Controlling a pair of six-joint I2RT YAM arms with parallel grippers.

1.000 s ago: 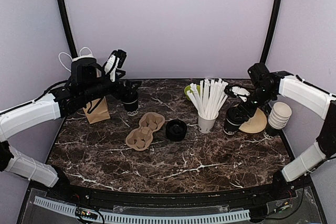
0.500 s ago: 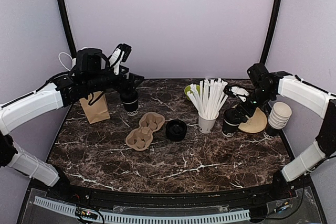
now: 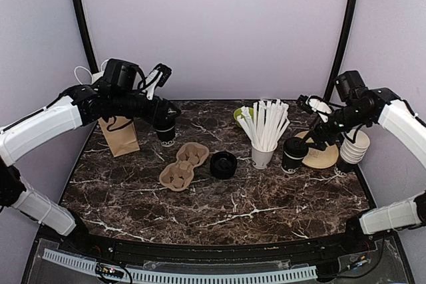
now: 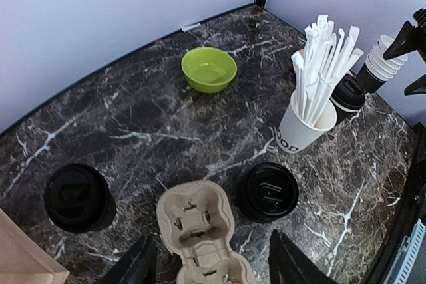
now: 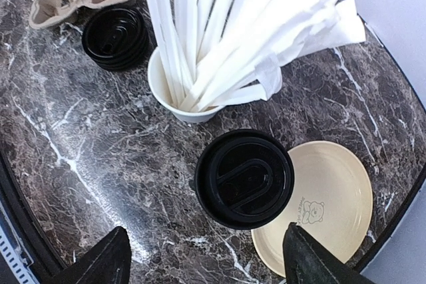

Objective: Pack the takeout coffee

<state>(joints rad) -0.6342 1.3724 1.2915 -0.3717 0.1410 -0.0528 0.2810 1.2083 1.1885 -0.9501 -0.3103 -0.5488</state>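
- Takeout coffee: left cup (image 4: 78,197) beside the paper bag (image 3: 122,139), right cup (image 3: 291,154) by the straw cup (image 3: 261,157), both on the counter (image 3: 266,211).
- Both hover open, empty: left end effector (image 4: 216,261), right end effector (image 5: 206,247).
- Likely reaching; next: lower, close on a cup.

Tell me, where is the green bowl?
Seen from the left wrist camera, the green bowl sits near the back wall, left of the straw cup.

Glossy marble-look table (image 3: 233,211); matt pulp carrier (image 4: 200,231); takeout coffee (image 5: 243,177) lid smooth plastic.
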